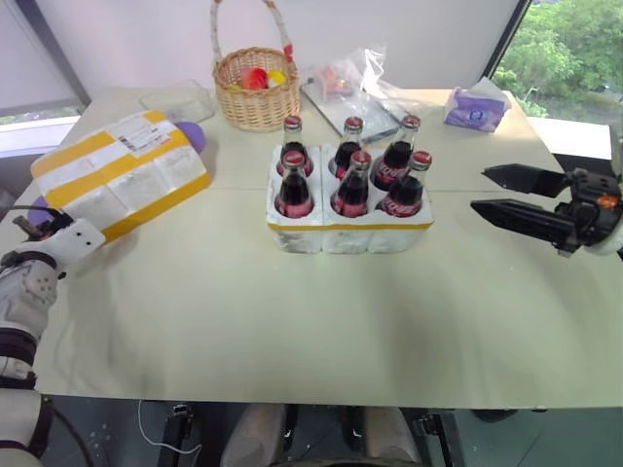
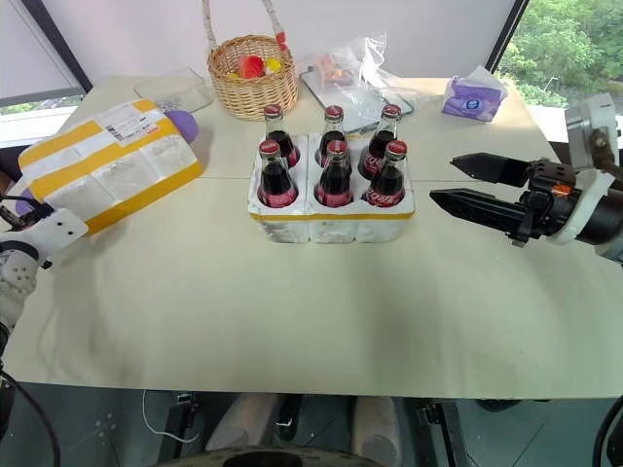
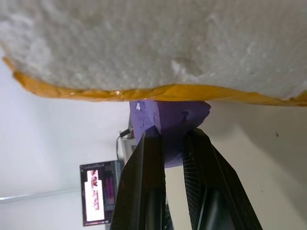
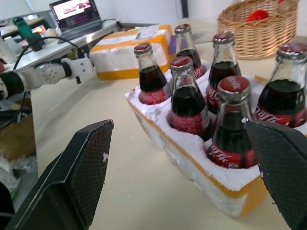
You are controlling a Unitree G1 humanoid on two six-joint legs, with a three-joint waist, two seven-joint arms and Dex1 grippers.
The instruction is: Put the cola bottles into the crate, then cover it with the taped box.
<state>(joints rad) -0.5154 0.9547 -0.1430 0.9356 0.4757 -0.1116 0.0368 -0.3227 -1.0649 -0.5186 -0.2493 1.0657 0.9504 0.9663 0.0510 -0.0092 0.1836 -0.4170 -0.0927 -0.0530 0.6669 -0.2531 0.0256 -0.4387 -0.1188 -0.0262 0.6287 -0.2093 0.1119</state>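
Cola bottles (image 1: 350, 175), six, stood in crate (image 1: 350, 232); taped box (image 1: 122, 175) uncovered beside; left gripper (image 3: 173, 143) pinched purple block (image 3: 168, 120); right gripper (image 1: 492, 193) gaped wide.

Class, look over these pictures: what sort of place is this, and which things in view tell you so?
Probably an indoor lab or office set up for robot trials, not a home. A plain cream table stands by large windows with trees outside, and an open laptop with cables sits on a side desk.
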